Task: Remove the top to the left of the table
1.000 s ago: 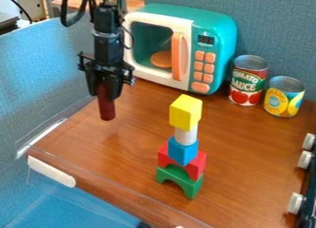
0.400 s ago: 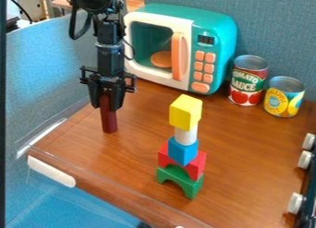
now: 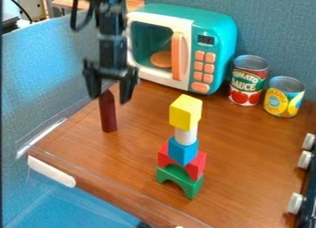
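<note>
The step in hand looks like the release: the dark red cylinder [image 3: 108,114] stands upright on the desk [image 3: 247,153], near its left edge in the view, well apart from the tower. The end effector [image 3: 109,99] hangs over it with its fingers spread wide, one at each side of the cylinder's upper end, and it has hold of nothing. Whether either finger brushes the wood cannot be told.

If the cylinder is the top piece meant, the task is all but done. The next move calls for a straight lift, slow at first—a narrow upright piece could tip if a finger caught it—and then a path clear of the tower. That tower has a yellow block [image 3: 185,112] at its top, then a white cylinder [image 3: 185,136], a blue block [image 3: 183,152], a red arch [image 3: 196,165] and a green arch [image 3: 183,182] at the base.

The desk is brown wood with a soft sheen. Toward its back stand a teal toy microwave [image 3: 216,28] and, beside that, a tomato sauce can [image 3: 248,81] and a yellow-labelled can [image 3: 284,97]. Pale knobs [image 3: 295,203] show at the right edge. Blue fabric partitions [image 3: 271,28] rise behind and to the left.
</note>
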Controlling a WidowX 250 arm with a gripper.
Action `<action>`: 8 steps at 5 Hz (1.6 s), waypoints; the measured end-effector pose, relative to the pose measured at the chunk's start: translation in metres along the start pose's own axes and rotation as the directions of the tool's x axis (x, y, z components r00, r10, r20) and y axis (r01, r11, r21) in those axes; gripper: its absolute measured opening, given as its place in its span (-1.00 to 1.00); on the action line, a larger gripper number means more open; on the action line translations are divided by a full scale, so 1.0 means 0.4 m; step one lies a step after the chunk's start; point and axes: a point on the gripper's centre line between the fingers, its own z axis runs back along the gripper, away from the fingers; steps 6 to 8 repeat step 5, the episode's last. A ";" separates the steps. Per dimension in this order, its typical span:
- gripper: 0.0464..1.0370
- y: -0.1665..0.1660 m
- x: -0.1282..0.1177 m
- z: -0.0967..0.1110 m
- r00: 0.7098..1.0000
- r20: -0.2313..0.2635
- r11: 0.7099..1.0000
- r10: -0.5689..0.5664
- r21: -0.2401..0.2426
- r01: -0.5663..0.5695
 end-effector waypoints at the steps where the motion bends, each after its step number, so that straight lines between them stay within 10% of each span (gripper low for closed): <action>1: 0.93 -0.034 -0.016 0.160 0.992 0.120 0.997 -0.028 0.071 0.020; 3: 0.92 -0.084 -0.052 0.227 0.975 0.132 0.981 -0.180 0.090 0.169; 5: 0.92 -0.172 -0.073 0.115 0.948 0.040 0.949 -0.314 0.031 0.313; 8: 0.92 -0.172 -0.073 0.115 0.948 0.040 0.949 -0.314 0.031 0.313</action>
